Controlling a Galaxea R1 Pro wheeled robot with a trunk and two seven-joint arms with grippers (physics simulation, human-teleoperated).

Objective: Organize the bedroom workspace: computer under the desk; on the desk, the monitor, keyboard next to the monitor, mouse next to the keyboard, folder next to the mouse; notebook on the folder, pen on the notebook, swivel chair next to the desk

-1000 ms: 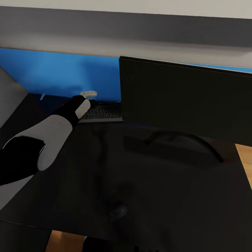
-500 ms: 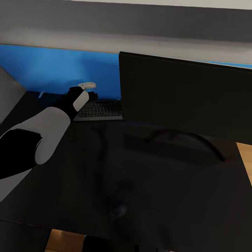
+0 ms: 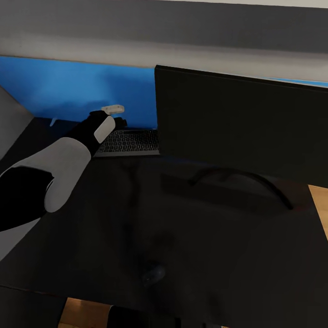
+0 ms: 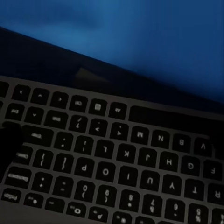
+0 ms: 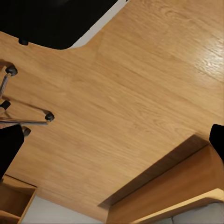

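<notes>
On the desk, head view: I see the black top of the desk (image 3: 136,218) across most of the frame, its blue back panel along the upper left.
Monitor: the monitor (image 3: 241,123) stands at the right of the frame, its curved arc stand on the desk top below the screen.
Keyboard: the keyboard (image 3: 130,142) lies flat at upper centre-left, just left of the monitor's lower corner and close to the blue panel.
Keyboard, left wrist view: its black keys (image 4: 112,168) fill the lower part, with the blue panel behind.
Mouse: the mouse (image 3: 154,274) sits low in the frame near the desk's front edge, well apart from the keyboard.
Left gripper: my left gripper (image 3: 117,122) is at the keyboard's left end; a dark finger (image 4: 8,144) lies over the keys at that edge. I cannot tell how its jaws stand, or whether they grip.
Right gripper: two dark fingers (image 5: 9,144) sit at opposite edges of the right wrist view, spread wide with nothing between.
Swivel chair: its chrome base (image 5: 23,116) with black casters rests on the wood floor (image 5: 130,93).
</notes>
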